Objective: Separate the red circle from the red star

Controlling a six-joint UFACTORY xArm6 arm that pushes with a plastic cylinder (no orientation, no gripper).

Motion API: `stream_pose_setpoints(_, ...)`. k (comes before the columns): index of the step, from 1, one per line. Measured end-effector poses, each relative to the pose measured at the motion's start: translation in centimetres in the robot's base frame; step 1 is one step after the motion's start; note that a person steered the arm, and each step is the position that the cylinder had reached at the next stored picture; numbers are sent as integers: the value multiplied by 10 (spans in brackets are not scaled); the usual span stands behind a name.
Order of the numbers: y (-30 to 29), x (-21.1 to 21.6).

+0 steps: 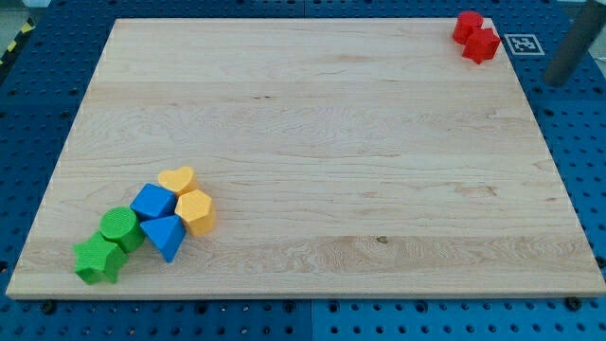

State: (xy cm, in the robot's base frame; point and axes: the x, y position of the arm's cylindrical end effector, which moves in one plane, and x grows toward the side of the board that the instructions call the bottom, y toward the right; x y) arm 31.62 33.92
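Still touching: red circle [468, 25] and red star [482, 44], top-right surface [312, 142] corner; tip seen to their right, pincer fitted.

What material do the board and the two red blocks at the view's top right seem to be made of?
The pale rectangular wooden board looks like light, unvarnished wood: grain lines and a small dark knot show, with a matte finish. The two touching red blocks look like moulded or printed plastic, probably: uniform saturated colour, smooth faces, no grain. The upper-left one is the circle and the lower-right one the star.
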Motion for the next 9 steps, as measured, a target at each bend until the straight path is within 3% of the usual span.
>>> stream_pose_setpoints(2,-14,-91)
stream_pose_setpoints(5,-64,-88)
stream_pose_setpoints(7,-64,-75)
stream_pose_setpoints(9,-66,-97)
